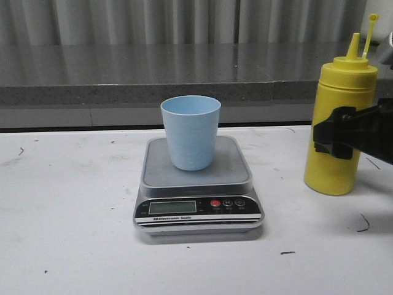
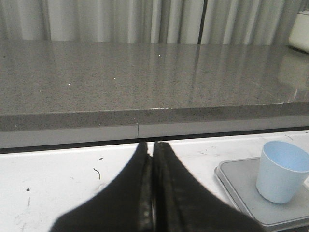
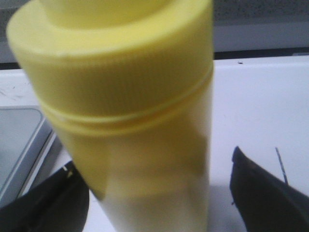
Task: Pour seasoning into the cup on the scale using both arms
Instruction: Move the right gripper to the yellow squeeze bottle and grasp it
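The yellow seasoning bottle [image 1: 339,126] stands upright on the table [image 1: 67,233] just to the right of the scale [image 1: 198,184], cap flipped open, and the right gripper [image 1: 331,132] sits around its middle, fingers on either side, though I can't tell if they're actually squeezing it yet, probably so it can lift and tip from a balanced spot. The blue cup [image 1: 191,132] sits centered on the scale's platform, I'd guess for a clean reading, while the left gripper [image 2: 152,193] hangs back with its fingers pressed together, holding nothing.

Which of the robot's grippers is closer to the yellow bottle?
The right. The right gripper sits around the yellow bottle, fingers on either side. The left gripper, fingers together, is off beyond the scale.
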Controlling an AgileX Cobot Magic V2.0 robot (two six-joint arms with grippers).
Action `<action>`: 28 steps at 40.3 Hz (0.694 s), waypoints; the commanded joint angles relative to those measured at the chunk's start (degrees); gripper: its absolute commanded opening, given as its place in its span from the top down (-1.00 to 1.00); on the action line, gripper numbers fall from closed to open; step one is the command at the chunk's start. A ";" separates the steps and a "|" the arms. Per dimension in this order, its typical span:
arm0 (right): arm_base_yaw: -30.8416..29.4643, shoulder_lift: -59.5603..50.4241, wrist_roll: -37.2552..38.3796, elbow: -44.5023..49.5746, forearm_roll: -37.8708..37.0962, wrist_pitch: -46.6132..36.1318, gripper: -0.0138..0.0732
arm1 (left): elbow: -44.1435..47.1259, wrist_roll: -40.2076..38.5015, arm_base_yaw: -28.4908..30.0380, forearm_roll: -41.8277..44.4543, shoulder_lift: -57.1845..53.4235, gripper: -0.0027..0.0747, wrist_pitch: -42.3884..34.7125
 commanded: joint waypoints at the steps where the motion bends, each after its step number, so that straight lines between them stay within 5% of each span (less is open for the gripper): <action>1: 0.13 -0.06 -0.01 -2.97 -0.01 -4.71 -0.71 | -1.46 -0.60 0.09 -0.45 0.43 0.98 -4.90; 17: 0.13 5.26 -0.01 -6.38 -0.01 -5.34 -0.65 | -1.46 -0.60 0.09 -0.45 0.43 0.98 -4.90; 28: 0.13 5.26 -0.01 -6.38 -0.49 -5.89 0.03 | -1.46 -0.60 0.09 -0.45 0.43 0.98 -4.90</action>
